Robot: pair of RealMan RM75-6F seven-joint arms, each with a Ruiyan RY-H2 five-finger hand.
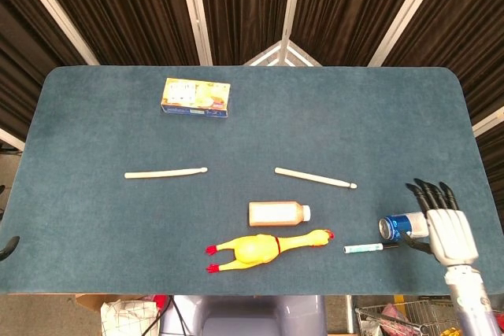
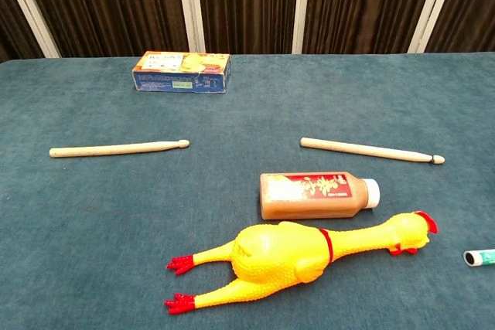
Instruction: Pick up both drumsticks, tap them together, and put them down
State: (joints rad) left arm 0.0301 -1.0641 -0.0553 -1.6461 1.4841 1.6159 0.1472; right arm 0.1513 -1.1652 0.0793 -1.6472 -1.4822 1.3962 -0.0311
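So both drumsticks (image 1: 165, 172) (image 1: 314, 179) look light, stiff, roll-prone | grab mid-shaft | right hand (image 1: 445, 228) empty, fingers spread | left barely in view

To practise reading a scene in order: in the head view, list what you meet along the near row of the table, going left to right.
Left hand's fingertips → rubber chicken → marker pen → blue can → right hand.

White-shelled robot hand (image 1: 444, 224), black fingers (image 1: 425, 191), pale grey wrist section below the palm
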